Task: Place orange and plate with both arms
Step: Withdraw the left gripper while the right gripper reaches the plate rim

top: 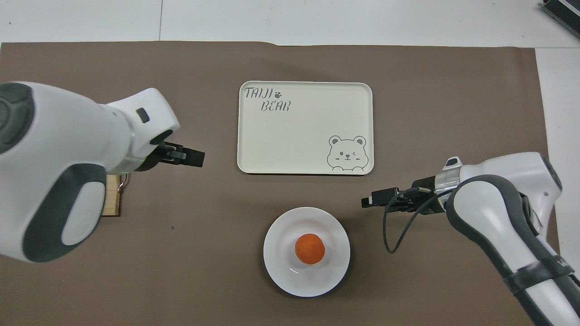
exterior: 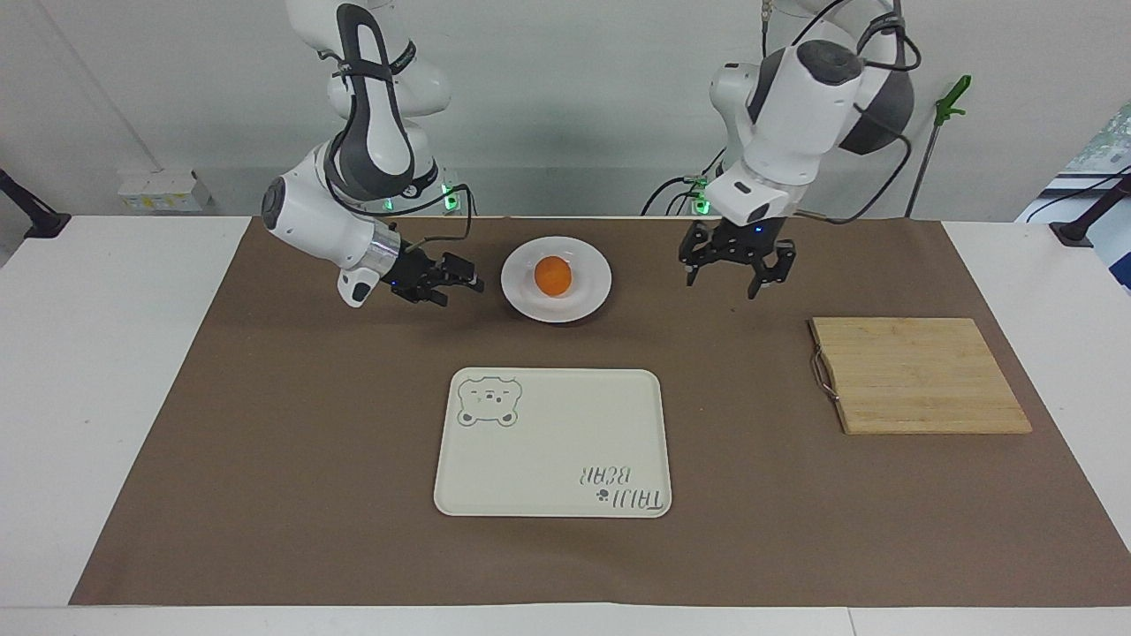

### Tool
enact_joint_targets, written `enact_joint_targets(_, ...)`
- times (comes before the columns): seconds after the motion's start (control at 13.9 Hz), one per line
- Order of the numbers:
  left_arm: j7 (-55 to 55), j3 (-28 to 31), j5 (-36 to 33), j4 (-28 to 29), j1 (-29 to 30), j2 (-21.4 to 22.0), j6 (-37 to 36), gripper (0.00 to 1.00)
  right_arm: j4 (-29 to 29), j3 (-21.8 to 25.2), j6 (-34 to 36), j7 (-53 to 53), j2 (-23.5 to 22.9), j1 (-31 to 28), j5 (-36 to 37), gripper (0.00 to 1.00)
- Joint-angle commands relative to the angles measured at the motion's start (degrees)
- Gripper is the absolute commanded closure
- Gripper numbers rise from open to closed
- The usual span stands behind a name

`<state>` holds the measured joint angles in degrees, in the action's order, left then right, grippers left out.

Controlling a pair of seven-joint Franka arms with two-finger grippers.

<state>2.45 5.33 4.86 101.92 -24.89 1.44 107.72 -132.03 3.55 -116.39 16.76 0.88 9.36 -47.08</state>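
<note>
In the facing view, you are seeing the orange [exterior: 553, 275] sitting on the plate [exterior: 591, 297], which is lying on the brown mat [exterior: 292, 442] nearer to the robots than the tray [exterior: 552, 442]. The left gripper [exterior: 736, 274] is hanging over bare mat between the plate and the cutting board [exterior: 919, 375], jaws spread wide and holding nothing. The right gripper [exterior: 464, 284] is hovering low beside the plate, toward the right arm's end of the table, apart from the rim; its jaws are wide open.

In the overhead view, the orange [top: 310, 248] is resting near the middle of the plate [top: 281, 267]. The left gripper [top: 192, 158] is pointing toward the tray [top: 306, 131]. The right gripper [top: 374, 199] is reaching toward the plate, touching nothing.
</note>
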Motion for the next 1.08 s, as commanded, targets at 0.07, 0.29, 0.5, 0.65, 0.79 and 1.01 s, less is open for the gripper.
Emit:
enact_joint_targets(0.07, -5.17, -0.41, -0.99, -7.26, 8.35, -0.21, -7.78, 0.0, -7.88, 0.05, -4.63, 10.28, 1.58, 2.33, -8.62, 0.0)
enact_joint_targets(0.29, -12.18, -0.84, -1.17, -13.39, 13.72, -0.47, -14.36, 0.0, -11.93, 0.05, -7.36, 18.38, 1.49, 4.08, -14.08, 0.0)
enact_joint_targets(0.5, -18.78, -0.41, -6.69, -17.1, 14.7, -0.91, -19.03, 0.0, -13.69, 0.05, -7.01, 21.28, 2.63, 4.88, -14.71, 0.0)
enact_joint_targets(0.65, -20.64, -0.32, -7.14, -19.3, 15.57, -1.18, -22.27, 0.0, -16.32, 0.14, -7.45, 27.06, 2.38, 4.88, -18.63, 0.0)
enact_joint_targets(0.79, -20.55, -0.67, -7.14, -18.79, 16.71, -0.13, -23.7, 0.0, -17.21, 0.14, -7.63, 29.03, 2.11, 6.89, -22.52, 0.0)
enact_joint_targets(1.01, -20.2, -0.76, -7.14, -17.46, 17.07, 1.02, -24.05, 0.0, -17.21, 0.14, -7.63, 29.03, 2.28, 7.16, -22.97, 0.0)
